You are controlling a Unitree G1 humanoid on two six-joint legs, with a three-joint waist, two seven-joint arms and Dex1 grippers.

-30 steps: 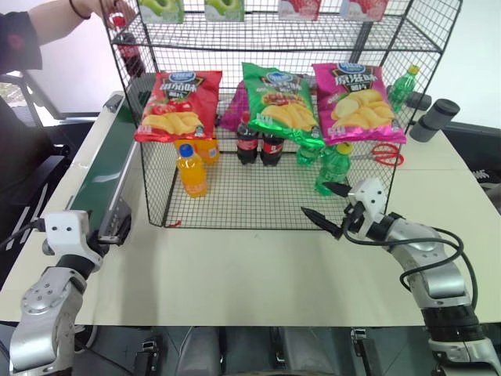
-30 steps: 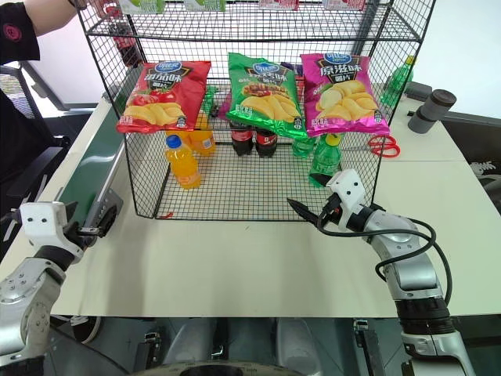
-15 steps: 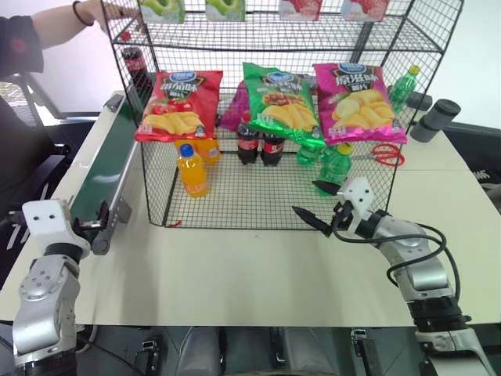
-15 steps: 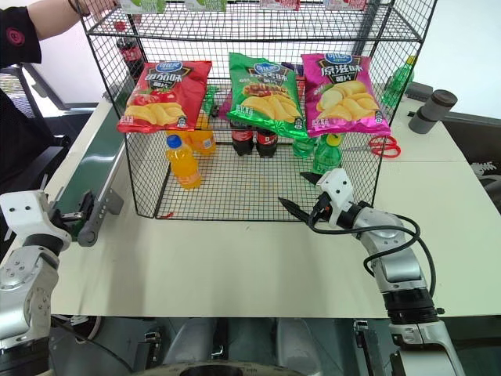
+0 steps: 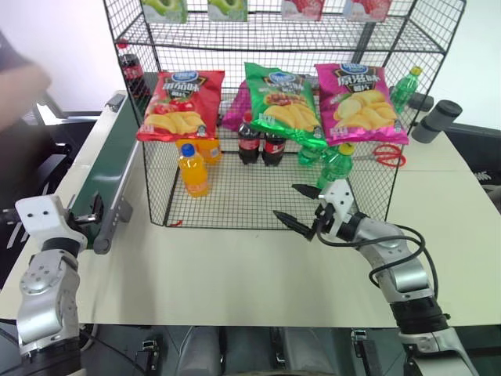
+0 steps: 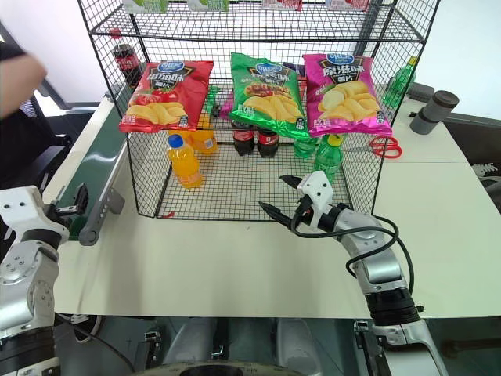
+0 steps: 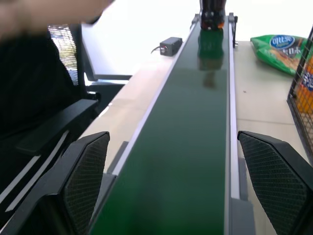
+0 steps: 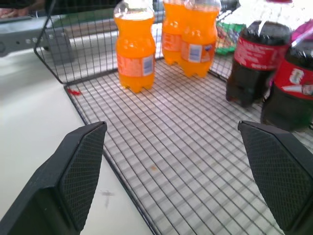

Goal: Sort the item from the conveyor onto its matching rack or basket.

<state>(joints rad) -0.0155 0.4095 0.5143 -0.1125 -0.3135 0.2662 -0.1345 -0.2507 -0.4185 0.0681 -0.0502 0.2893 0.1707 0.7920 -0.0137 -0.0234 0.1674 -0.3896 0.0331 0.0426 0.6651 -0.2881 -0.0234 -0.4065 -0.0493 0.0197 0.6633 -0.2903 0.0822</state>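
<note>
Only cola btl point(image 7: 212, 13) base — top cropped

I see a dark green conveyor point(image 5: 106, 176) with grey side rails, and on it a cola bottle point(image 5: 131, 69) of dark brown liquid with a red cap and red label. The rack point(image 5: 258, 205) is black wire grid. Across its front hang a red chip bag point(image 5: 179, 106), a green chip bag point(image 5: 280, 102) and a magenta chip bag point(image 5: 358, 104), each printed with yellow chips. Inside I make out orange bottles point(image 8: 134, 45) with blue-and-white labels, one with a blue cap, and green bottles point(image 5: 335, 164) with yellow caps. My gripper fingers point(image 8: 78, 171) are black with a fine crosshatch pad pattern. The table point(image 5: 235, 274) is cream; scissors point(image 5: 382, 155) on it have red handles.
</note>
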